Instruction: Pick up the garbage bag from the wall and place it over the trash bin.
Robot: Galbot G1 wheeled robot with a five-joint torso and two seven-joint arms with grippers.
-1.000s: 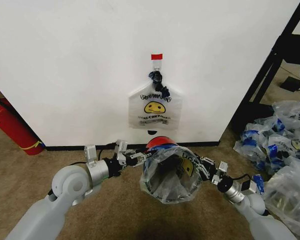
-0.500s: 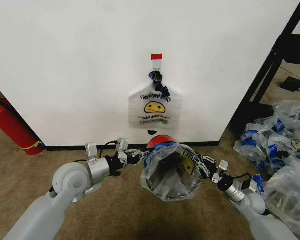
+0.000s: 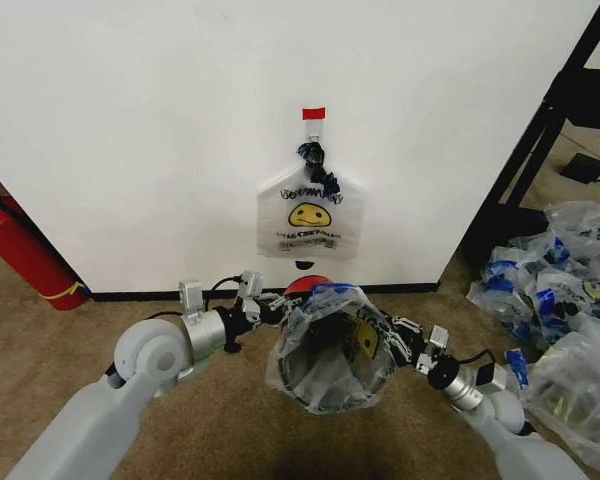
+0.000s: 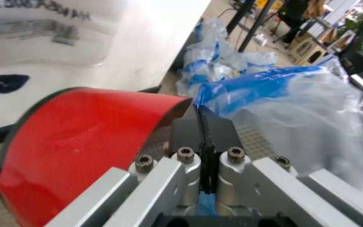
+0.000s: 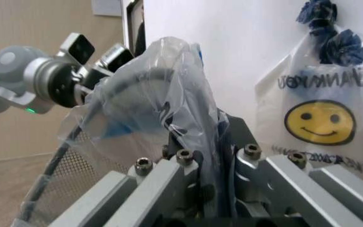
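Left gripper [image 3: 271, 305] pinched shut on left rim of thin translucent whitish plastic garbage bag [image 3: 332, 345]; in left wrist view, pads [image 4: 202, 137] meet on a fold of blue-patched film. Right gripper [image 3: 398, 335] clamped likewise on right rim, film trapped between closed pads [image 5: 214, 142]. Bag mouth stretched open between both, draped over small round trash bin [image 3: 325, 370] with red outer wall and dark mesh inside, tipped above carpet near large plain white wall [image 3: 140, 140]. Second smiley-face bag [image 3: 310, 215] hanging from hook under red tape [image 3: 313, 113], untouched. Red fire extinguisher [image 3: 25, 250] far left.

Judged mid-fitting: keep rim taut, pull evenly both sides, avoid tearing thin film or dropping bin.
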